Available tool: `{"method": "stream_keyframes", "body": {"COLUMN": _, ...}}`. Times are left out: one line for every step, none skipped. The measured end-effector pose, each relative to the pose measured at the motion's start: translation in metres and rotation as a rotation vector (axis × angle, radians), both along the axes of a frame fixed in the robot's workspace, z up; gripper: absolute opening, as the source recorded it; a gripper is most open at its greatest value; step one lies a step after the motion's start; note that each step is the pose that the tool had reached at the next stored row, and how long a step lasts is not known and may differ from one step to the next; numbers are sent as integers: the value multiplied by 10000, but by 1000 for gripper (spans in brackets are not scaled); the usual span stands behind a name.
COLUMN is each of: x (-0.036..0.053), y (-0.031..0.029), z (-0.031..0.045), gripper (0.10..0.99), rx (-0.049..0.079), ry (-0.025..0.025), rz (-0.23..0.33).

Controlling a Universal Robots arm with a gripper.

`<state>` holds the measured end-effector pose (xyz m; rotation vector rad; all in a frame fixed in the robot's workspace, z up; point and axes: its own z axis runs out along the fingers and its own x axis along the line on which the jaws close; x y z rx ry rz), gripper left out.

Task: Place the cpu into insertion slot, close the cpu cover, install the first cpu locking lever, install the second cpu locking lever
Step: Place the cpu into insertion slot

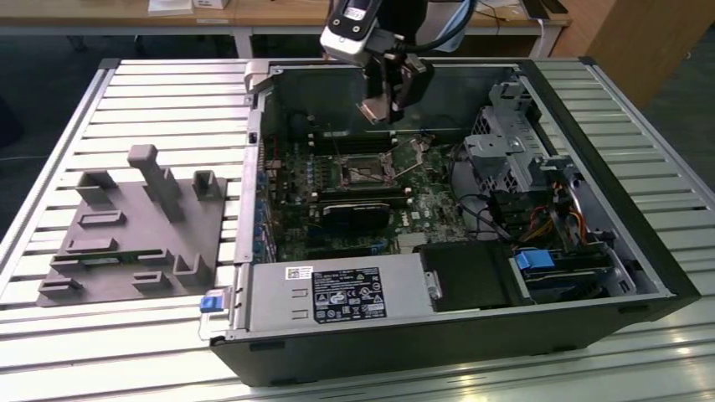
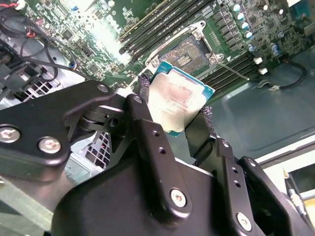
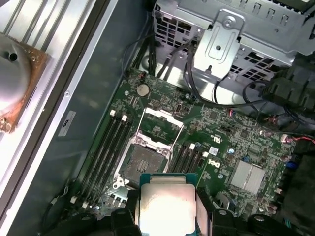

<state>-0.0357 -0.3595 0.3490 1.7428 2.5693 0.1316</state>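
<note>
The jaws are clamping the flat silvery-beige square cpu [image 2: 178, 101]; I am judging it should descend level, squared with the black-rimmed square insertion slot [image 2: 189, 51] below them.

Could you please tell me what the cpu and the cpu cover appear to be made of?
The cpu, held between the fingers, looks like a matt silvery-beige metal lid on a teal-green board that shows at its edges. The cpu cover seems to be bare pale grey sheet metal, judging by its thin frame and soft sheen.
</note>
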Motion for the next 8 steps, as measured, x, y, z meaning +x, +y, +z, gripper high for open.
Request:
{"method": "stream_keyframes", "body": {"x": 0, "y": 0, "z": -2, "gripper": 541, "rx": 0, "ry": 0, "rz": -87}}
{"method": "stream_keyframes", "body": {"x": 0, "y": 0, "z": -3, "gripper": 541, "rx": 0, "ry": 0, "rz": -175}}
{"method": "stream_keyframes", "body": {"x": 0, "y": 1, "z": -5, "gripper": 541, "rx": 0, "ry": 0, "rz": -263}}
{"method": "stream_keyframes", "body": {"x": 0, "y": 1, "z": -7, "gripper": 541, "rx": 0, "ry": 0, "rz": -349}}
{"method": "stream_keyframes", "body": {"x": 0, "y": 1, "z": -9, "gripper": 541, "rx": 1, "ry": 0, "rz": -440}}
{"method": "stream_keyframes", "body": {"x": 0, "y": 1, "z": -10, "gripper": 541, "rx": 0, "ry": 0, "rz": -529}}
{"method": "stream_keyframes", "body": {"x": 0, "y": 2, "z": -12, "gripper": 541, "rx": 1, "ry": 0, "rz": -617}}
{"method": "stream_keyframes", "body": {"x": 0, "y": 2, "z": -14, "gripper": 541, "rx": 0, "ry": 0, "rz": -703}}
